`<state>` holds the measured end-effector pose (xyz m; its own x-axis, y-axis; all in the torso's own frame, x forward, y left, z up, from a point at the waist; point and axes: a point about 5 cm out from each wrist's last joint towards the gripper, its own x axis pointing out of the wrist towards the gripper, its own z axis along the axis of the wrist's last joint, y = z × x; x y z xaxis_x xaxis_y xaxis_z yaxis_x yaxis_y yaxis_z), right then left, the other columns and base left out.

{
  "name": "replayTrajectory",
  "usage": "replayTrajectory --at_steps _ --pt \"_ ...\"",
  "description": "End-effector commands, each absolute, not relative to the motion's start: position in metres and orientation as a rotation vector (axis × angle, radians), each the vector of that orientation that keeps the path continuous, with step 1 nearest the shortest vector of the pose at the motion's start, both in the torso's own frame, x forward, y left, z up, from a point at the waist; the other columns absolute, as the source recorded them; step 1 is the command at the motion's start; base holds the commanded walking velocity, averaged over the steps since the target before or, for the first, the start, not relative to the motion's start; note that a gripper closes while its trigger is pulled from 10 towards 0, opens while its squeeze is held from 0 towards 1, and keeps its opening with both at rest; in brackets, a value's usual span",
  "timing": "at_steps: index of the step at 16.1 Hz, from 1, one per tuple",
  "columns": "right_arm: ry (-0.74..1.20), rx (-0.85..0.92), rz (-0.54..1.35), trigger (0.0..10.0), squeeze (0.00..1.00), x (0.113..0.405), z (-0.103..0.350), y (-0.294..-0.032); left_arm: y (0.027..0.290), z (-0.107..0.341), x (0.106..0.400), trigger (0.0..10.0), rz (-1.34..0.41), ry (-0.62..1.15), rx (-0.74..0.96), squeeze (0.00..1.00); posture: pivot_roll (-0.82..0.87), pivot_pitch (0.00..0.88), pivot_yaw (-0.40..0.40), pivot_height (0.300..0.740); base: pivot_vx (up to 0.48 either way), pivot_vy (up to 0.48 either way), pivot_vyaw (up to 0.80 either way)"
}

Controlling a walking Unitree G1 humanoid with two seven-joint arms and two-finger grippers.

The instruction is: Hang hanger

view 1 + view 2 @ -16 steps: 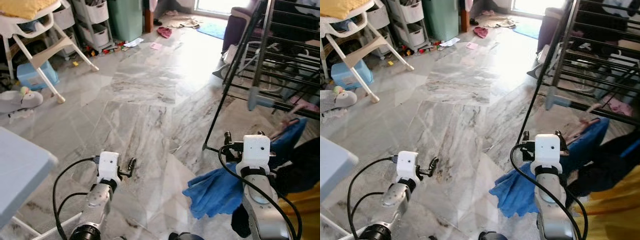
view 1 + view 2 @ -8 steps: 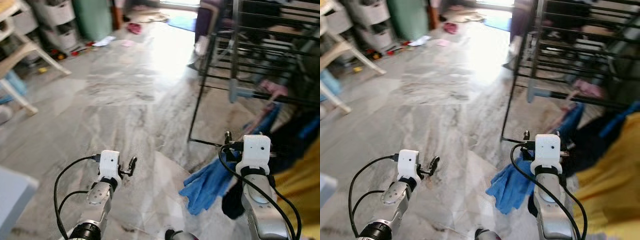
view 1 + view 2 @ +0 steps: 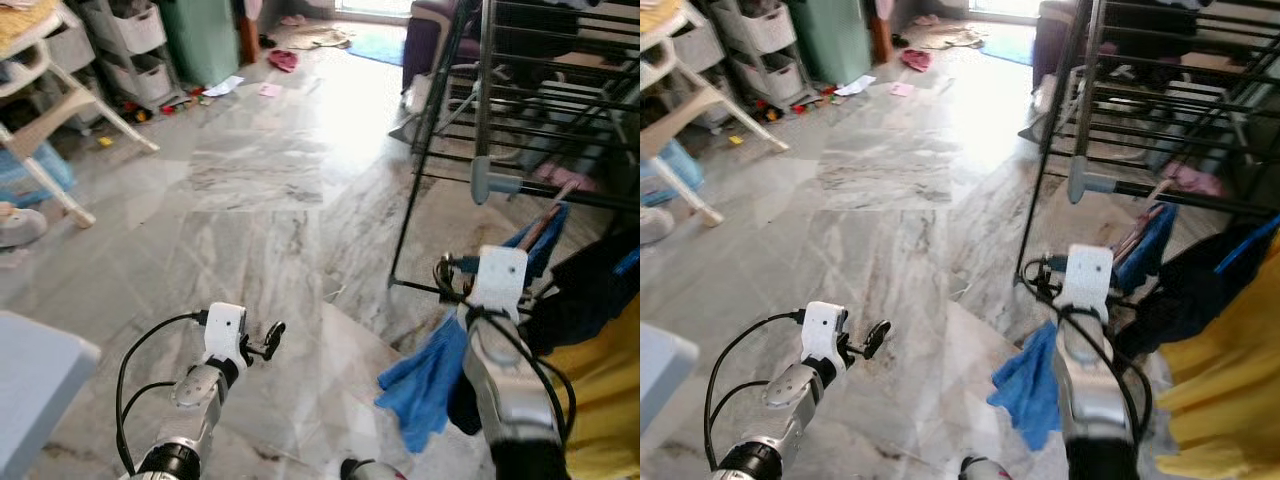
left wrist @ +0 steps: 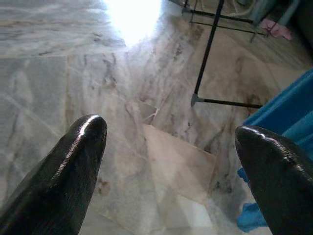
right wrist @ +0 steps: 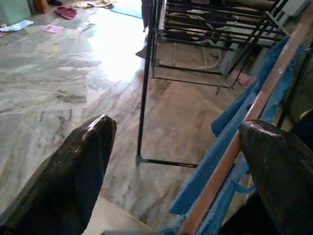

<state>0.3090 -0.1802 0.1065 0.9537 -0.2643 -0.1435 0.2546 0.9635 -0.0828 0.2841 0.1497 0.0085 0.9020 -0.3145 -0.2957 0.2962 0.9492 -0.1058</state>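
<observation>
The right gripper [image 5: 176,161] is held open beside the black drying rack [image 3: 470,130] — a wooden hanger [image 5: 230,156] draped with blue cloth [image 3: 425,385] runs between its spread fingers, though a firm hold cannot be confirmed. The left gripper [image 4: 171,147] is held low over the marble floor [image 3: 260,190], fingers wide apart and empty. A white high chair [image 3: 60,110] is seen far left.
</observation>
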Motion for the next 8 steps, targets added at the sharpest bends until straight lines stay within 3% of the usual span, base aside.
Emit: replayTrajectory --at_steps 1,4,8 --pt "0.215 -0.055 -0.31 10.0 0.0 0.311 0.099 -0.183 0.152 0.005 0.282 10.0 -0.32 0.34 -0.064 0.0 -0.2 0.149 0.023 0.74 0.0 0.0 0.0" --pt "0.212 -0.119 -0.371 10.0 0.0 0.323 0.108 -0.184 0.151 0.003 0.279 10.0 -0.34 0.348 -0.071 0.0 -0.2 0.15 0.021 0.74 0.0 0.0 0.0" --pt "0.285 -0.111 -0.457 10.0 0.0 0.317 0.095 -0.198 0.147 -0.001 0.275 10.0 -0.362 0.368 -0.083 0.0 -0.19 0.148 0.017 0.74 0.0 0.0 0.0"
